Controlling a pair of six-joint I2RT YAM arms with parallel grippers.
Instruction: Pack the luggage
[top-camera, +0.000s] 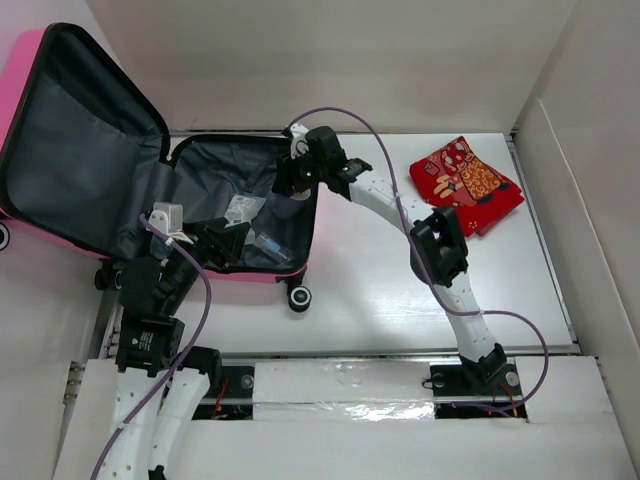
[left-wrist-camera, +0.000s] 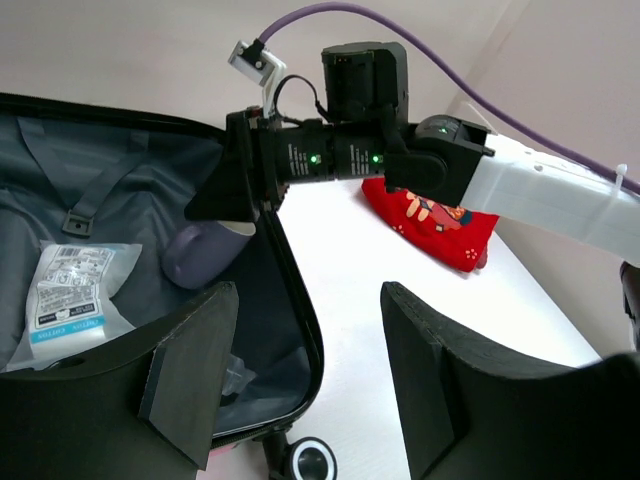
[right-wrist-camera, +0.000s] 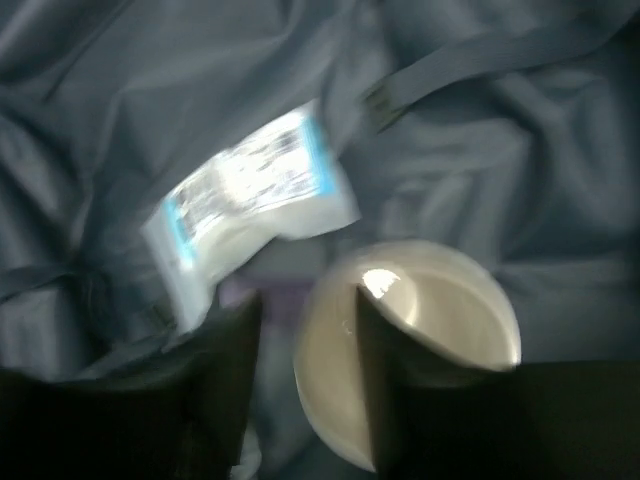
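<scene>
The luggage (top-camera: 90, 160) lies open at the left, its pink lid propped up and its grey lining showing. My right gripper (top-camera: 290, 185) hangs over the right end of the luggage's lower half. Its jaws are open around the rim of a lavender cup (right-wrist-camera: 440, 300): one finger is inside the cream interior, and the other is outside, clear of the wall. In the left wrist view the cup (left-wrist-camera: 200, 255) lies on the lining under that gripper (left-wrist-camera: 235, 190). My left gripper (left-wrist-camera: 310, 370) is open and empty above the front part of the luggage's lower half.
A clear packet with a blue-and-white label (right-wrist-camera: 250, 190) lies on the lining beside the cup. A red patterned pouch (top-camera: 466, 183) sits on the white table at the back right. A caster wheel (top-camera: 298, 297) sticks out at the luggage's front corner.
</scene>
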